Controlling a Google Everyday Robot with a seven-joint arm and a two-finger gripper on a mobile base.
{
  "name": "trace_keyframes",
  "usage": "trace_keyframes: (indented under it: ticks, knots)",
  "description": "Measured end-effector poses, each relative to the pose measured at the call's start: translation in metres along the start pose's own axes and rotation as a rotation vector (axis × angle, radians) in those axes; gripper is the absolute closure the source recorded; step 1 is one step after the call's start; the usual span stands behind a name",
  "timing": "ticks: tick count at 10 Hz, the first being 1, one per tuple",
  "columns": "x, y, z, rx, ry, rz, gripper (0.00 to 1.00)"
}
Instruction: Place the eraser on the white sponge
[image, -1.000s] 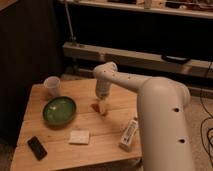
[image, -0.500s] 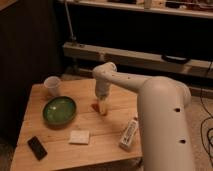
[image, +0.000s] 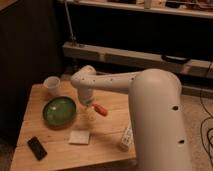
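The eraser (image: 36, 148) is a small flat black block lying at the front left corner of the wooden table (image: 107, 147). The white sponge (image: 79, 136) is a flat off-white square pad lying to the eraser's right, in front of the green bowl. My gripper (image: 90, 113) hangs from the white arm over the middle of the table, right of the bowl and behind the sponge. It is well away from the eraser. An orange part or object (image: 100, 109) shows beside it.
A green bowl (image: 59, 110) sits at the table's left. A white cup (image: 52, 85) stands at the back left corner. A long white labelled bottle (image: 126, 137) lies at the front right. My bulky white arm (image: 155, 115) covers the table's right side.
My gripper has moved toward the table's left. The eraser, sponge, bowl and cup have not moved.
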Motion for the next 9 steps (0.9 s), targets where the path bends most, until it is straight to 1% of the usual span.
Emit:
trace_keyframes:
  ticks: [1, 2, 3, 4, 5, 6, 7, 8, 9]
  knots:
    - [-0.027, 0.008, -0.003, -0.002, -0.004, -0.06, 0.17]
    - [-0.045, 0.016, -0.007, -0.004, -0.006, -0.11, 0.17]
    - [-0.063, 0.024, -0.01, 0.001, -0.009, -0.16, 0.17]
    - [-0.097, 0.04, -0.017, 0.007, -0.018, -0.26, 0.17]
    - [-0.117, 0.047, -0.02, 0.007, -0.029, -0.323, 0.17]
    - [-0.136, 0.057, -0.02, -0.003, -0.05, -0.405, 0.17]
    - [-0.159, 0.066, -0.018, -0.009, -0.081, -0.525, 0.17]
    - [-0.181, 0.072, -0.013, -0.006, -0.105, -0.671, 0.17]
    - [-0.192, 0.073, -0.01, -0.003, -0.124, -0.768, 0.17]
